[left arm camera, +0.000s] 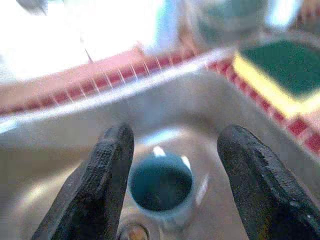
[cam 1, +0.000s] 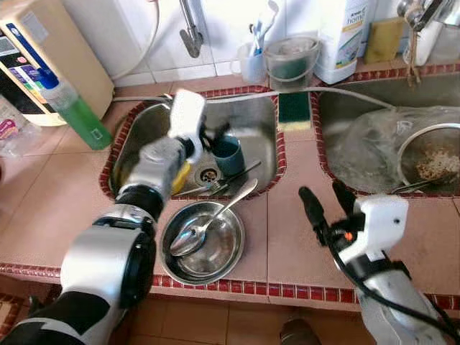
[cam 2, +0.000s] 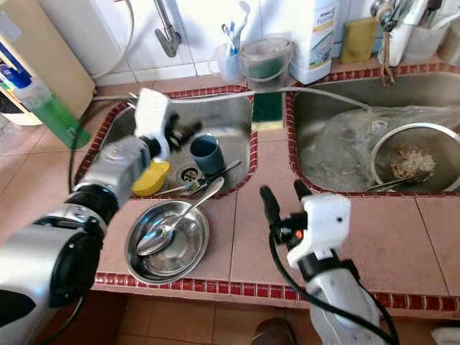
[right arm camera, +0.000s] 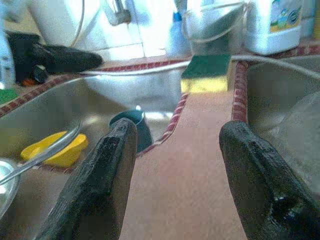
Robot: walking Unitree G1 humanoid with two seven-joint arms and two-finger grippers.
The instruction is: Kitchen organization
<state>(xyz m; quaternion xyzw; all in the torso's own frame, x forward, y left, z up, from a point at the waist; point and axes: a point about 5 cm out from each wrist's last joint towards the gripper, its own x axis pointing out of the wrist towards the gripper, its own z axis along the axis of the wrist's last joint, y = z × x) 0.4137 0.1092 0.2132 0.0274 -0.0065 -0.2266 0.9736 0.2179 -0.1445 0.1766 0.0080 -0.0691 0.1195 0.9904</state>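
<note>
Left eye view is showing the left gripper [cam 1: 209,138] hanging over the left sink [cam 1: 253,118], well above a teal cup [cam 1: 228,155] that is standing upright on the sink floor beside the drain [cam 1: 208,175]. Left wrist view is looking down at a slant into the cup [left arm camera: 161,186], which is seen between the two black fingers [left arm camera: 97,187]; they are spread wide and are not touching it. A yellow dish [cam 2: 152,178] is lying in the sink under the left wrist, and a fork [cam 1: 228,182] is resting near the drain. A steel bowl [cam 1: 204,242] is sitting on the tiled counter [cam 1: 287,237] in front of the sink, with a spoon [cam 1: 208,221] leaning in it, handle pointing toward the sink. The right gripper [cam 1: 325,203] is hovering over the counter between the two sinks, fingers wide apart and holding nothing. A green and yellow sponge [right arm camera: 206,73] is lying on the ledge between the sinks. A strainer [cam 1: 431,158] with food scraps is sitting in the right sink [cam 1: 352,100], and a green bottle [cam 1: 72,106] is standing tilted at the far left.
</note>
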